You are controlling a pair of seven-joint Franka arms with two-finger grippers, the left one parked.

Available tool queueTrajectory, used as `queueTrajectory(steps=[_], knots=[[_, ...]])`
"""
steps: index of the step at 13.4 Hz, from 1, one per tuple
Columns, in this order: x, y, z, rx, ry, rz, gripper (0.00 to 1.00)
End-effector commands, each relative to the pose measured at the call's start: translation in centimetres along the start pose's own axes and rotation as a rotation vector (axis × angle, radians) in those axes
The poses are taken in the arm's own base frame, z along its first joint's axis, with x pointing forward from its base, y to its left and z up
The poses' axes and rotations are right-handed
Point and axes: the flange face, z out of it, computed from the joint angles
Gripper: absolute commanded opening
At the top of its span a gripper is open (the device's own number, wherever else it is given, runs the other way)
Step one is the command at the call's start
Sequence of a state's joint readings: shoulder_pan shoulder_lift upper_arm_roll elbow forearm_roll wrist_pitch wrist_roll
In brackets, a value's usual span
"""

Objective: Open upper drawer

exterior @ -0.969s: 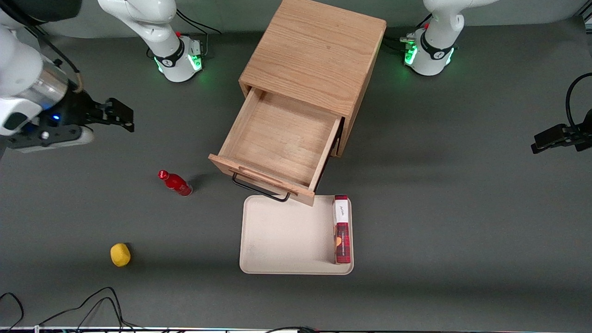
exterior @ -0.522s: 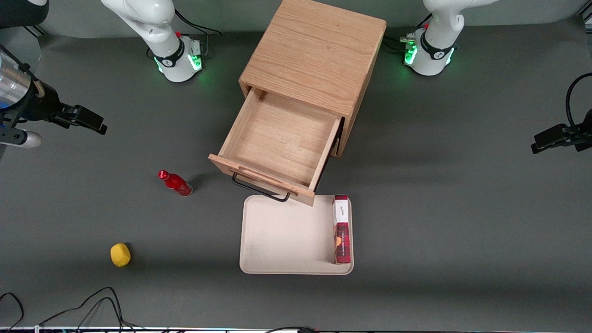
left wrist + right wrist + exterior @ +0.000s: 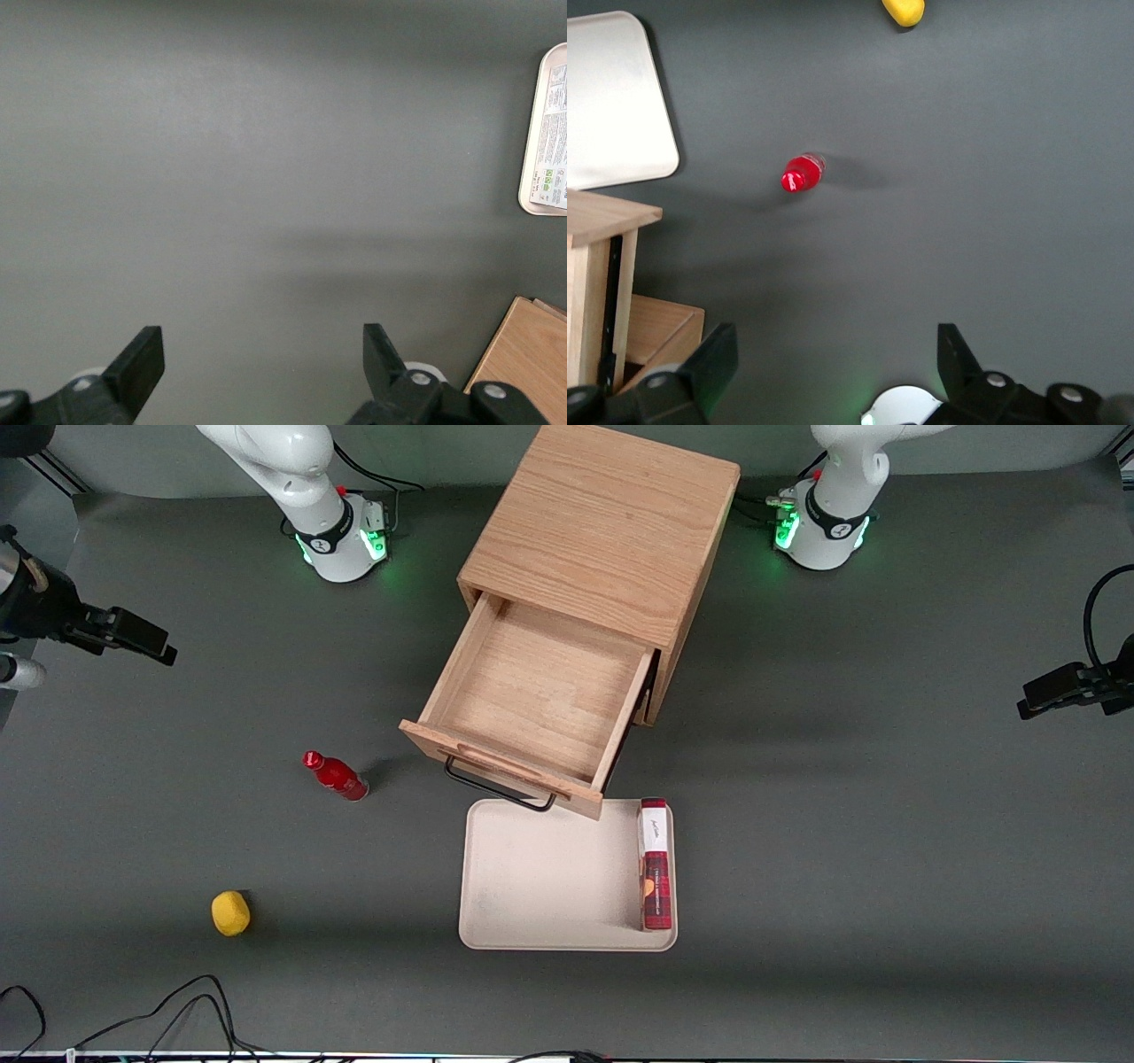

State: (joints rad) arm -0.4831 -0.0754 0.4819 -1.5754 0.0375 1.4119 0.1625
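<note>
The upper drawer (image 3: 540, 691) stands pulled well out of the oak cabinet (image 3: 602, 522), its shallow wooden tray interior bare. Its black wire handle (image 3: 496, 788) hangs over the edge of the beige tray. A corner of the drawer front also shows in the right wrist view (image 3: 607, 217). The lower drawer is hidden beneath it. My right gripper (image 3: 146, 642) is open and empty, held above the mat far toward the working arm's end of the table, well apart from the drawer. Both of its black fingers show in the right wrist view (image 3: 833, 345) with bare mat between them.
A red bottle (image 3: 337, 777) stands on the mat between gripper and drawer, also in the right wrist view (image 3: 802, 173). A yellow lump (image 3: 230, 913) lies nearer the camera. A beige tray (image 3: 532, 886) holds a red box (image 3: 655, 864). Cables (image 3: 177, 1010) lie at the front edge.
My right gripper has drawn away from the cabinet toward the working arm's end of the table. The drawer and the other things have not moved.
</note>
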Motion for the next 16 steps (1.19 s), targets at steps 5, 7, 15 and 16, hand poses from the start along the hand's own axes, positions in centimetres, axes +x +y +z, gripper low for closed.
queueTrajectory(steps=[5, 7, 15, 16], knots=[[-3.8, 1.2, -3.5, 0.005, -0.005, -0.168, 1.0], [-3.9, 0.4, -4.1, -0.013, 0.006, -0.191, 1.0], [-2.9, 0.2, -3.2, -0.015, -0.013, -0.194, 1.0], [-2.9, 0.2, -3.1, -0.015, -0.016, -0.193, 1.0]])
